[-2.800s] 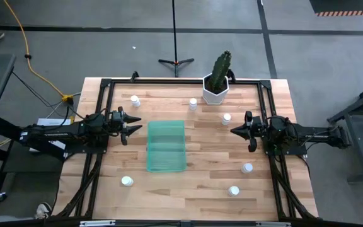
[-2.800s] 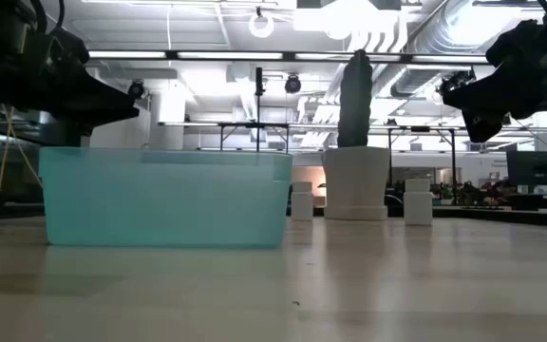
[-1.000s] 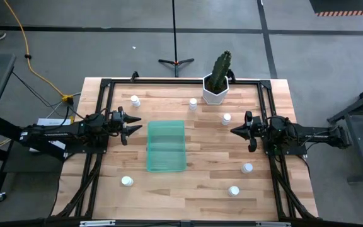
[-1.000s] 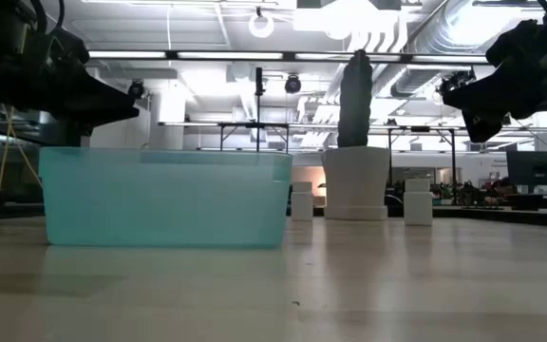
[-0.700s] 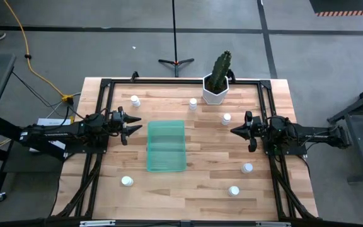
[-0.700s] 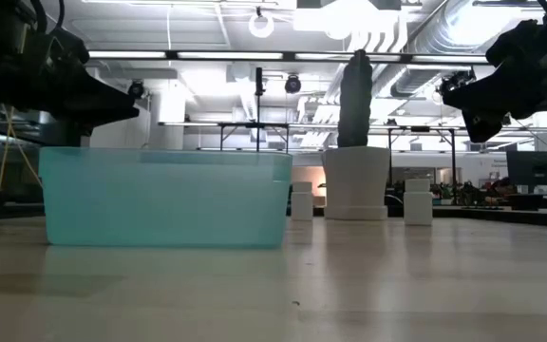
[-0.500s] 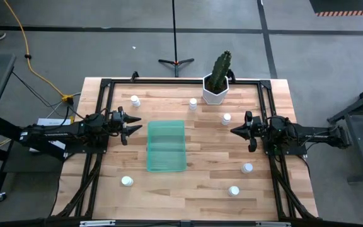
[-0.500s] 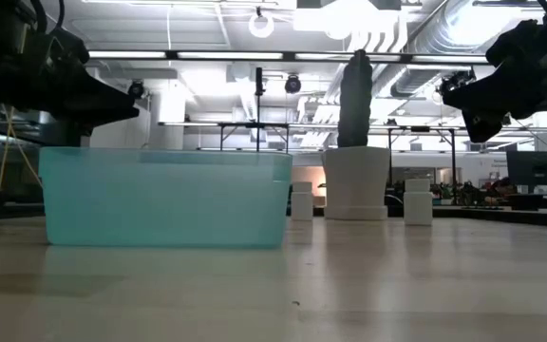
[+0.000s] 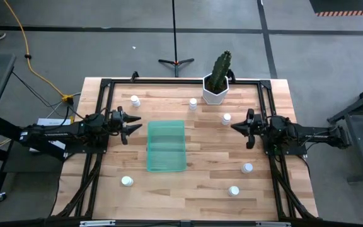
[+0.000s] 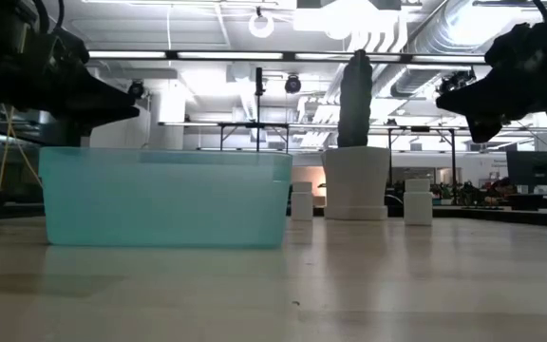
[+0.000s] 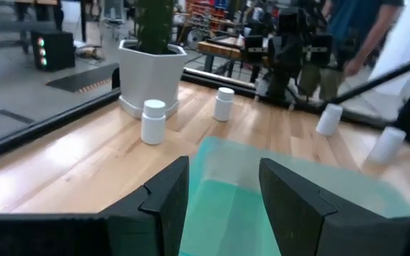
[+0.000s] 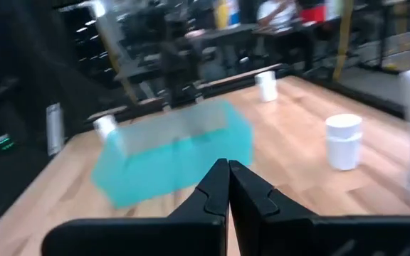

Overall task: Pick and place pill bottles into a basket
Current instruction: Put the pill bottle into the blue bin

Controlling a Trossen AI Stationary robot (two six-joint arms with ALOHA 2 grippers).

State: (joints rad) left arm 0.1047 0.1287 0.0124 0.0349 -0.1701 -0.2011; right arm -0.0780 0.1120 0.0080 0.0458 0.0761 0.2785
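The green basket (image 9: 166, 146) stands on its base at the middle of the table. Several white pill bottles stand upright around it: one at the far left (image 9: 135, 100), two near the cactus pot (image 9: 193, 103) (image 9: 226, 118), others near the front (image 9: 126, 181) (image 9: 234, 190) (image 9: 247, 168). My left gripper (image 9: 141, 128) hangs open and level, left of the basket, above the table, with nothing between its fingers (image 11: 223, 167). My right gripper (image 9: 234, 128) hangs shut and level, right of the basket, holding nothing (image 12: 228, 165).
A white hexagonal pot with a cactus (image 9: 215, 89) stands at the table's far edge. A black frame runs along the table's left, far and right sides. People and other tables show in the room beyond the table.
My right gripper has swung a little toward the table's far edge, still shut and level. The bottles and the basket have kept their places.
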